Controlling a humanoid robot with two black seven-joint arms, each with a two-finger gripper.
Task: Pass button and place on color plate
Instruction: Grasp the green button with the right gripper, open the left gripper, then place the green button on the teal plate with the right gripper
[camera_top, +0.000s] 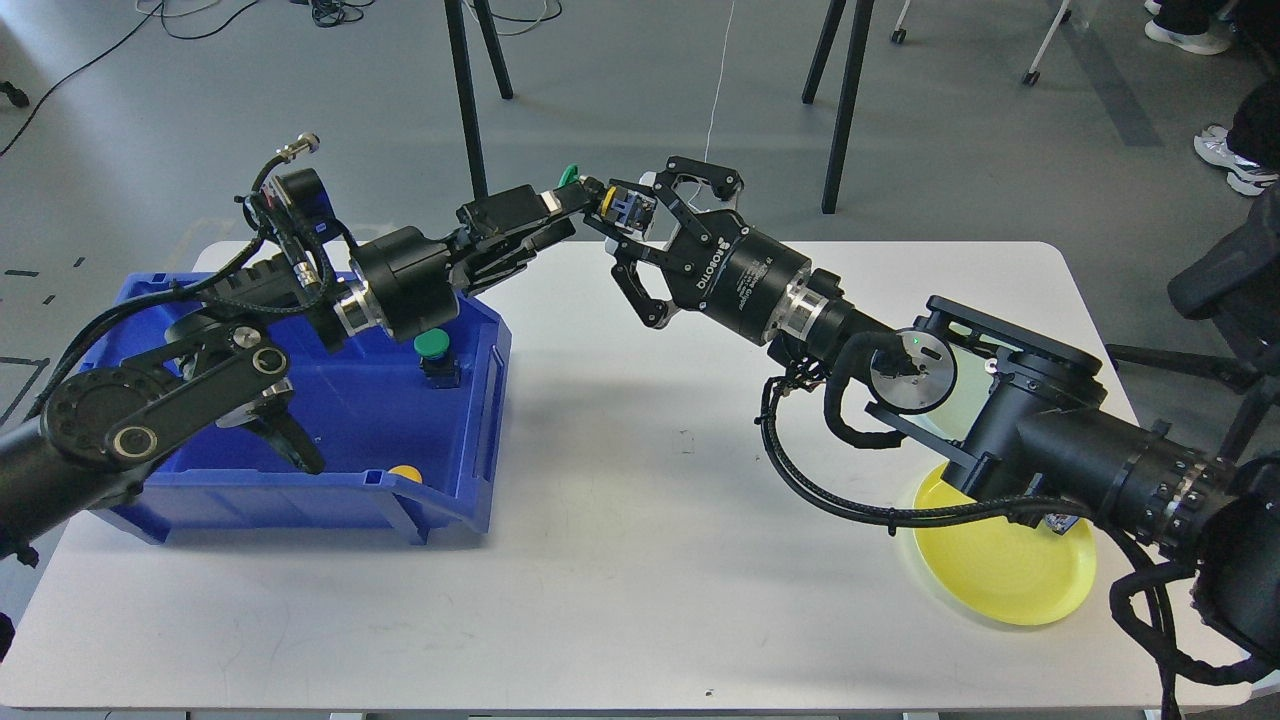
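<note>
A button (625, 207) with a green cap and a blue-black body is held in the air above the table's far edge. My left gripper (590, 203) reaches in from the left and is shut on it. My right gripper (612, 212) comes from the right, and its fingers have closed around the same button from the other side. A yellow plate (1010, 575) lies at the front right of the table, partly under my right arm. A pale green plate (968, 400) shows behind it, mostly hidden by the arm.
A blue bin (485, 420) stands on the left of the white table (640, 560). It holds a green button (431, 345) and a yellow button (405, 472). My left arm passes over the bin. Black stand legs (465, 110) rise behind the table.
</note>
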